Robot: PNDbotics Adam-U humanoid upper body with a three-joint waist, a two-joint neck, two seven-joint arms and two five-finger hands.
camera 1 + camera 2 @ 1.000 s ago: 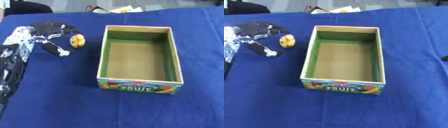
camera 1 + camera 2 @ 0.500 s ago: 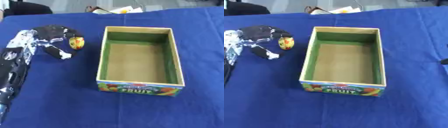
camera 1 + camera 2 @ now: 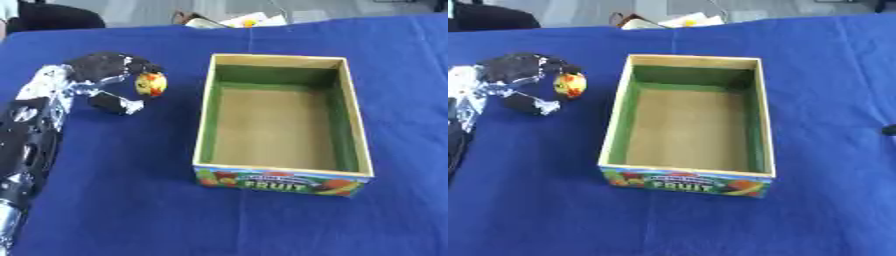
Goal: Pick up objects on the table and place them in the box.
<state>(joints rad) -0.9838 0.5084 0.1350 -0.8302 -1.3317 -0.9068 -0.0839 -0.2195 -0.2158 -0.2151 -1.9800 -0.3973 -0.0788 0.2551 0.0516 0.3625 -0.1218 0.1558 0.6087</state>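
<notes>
A small yellow and red fruit (image 3: 150, 84) lies on the blue cloth (image 3: 131, 190), left of the box. My left hand (image 3: 101, 70) comes in from the left, black and silver. Its fingers (image 3: 140, 66) curl over the top of the fruit and touch it, while its thumb (image 3: 115, 104) stands a little below and to the left. The cardboard fruit box (image 3: 276, 182) stands open in the middle with a green inner wall and nothing inside. Only a dark tip of my right hand (image 3: 890, 130) shows at the right edge of the right eye view.
Beyond the table's far edge lie papers and a small yellow thing (image 3: 249, 22). A dark shape (image 3: 52, 17) sits at the far left corner. Blue cloth stretches in front of the box and to its right.
My left hand has reached further right and its fingers have curled down over the fruit. The fruit and the box have stayed where they were.
</notes>
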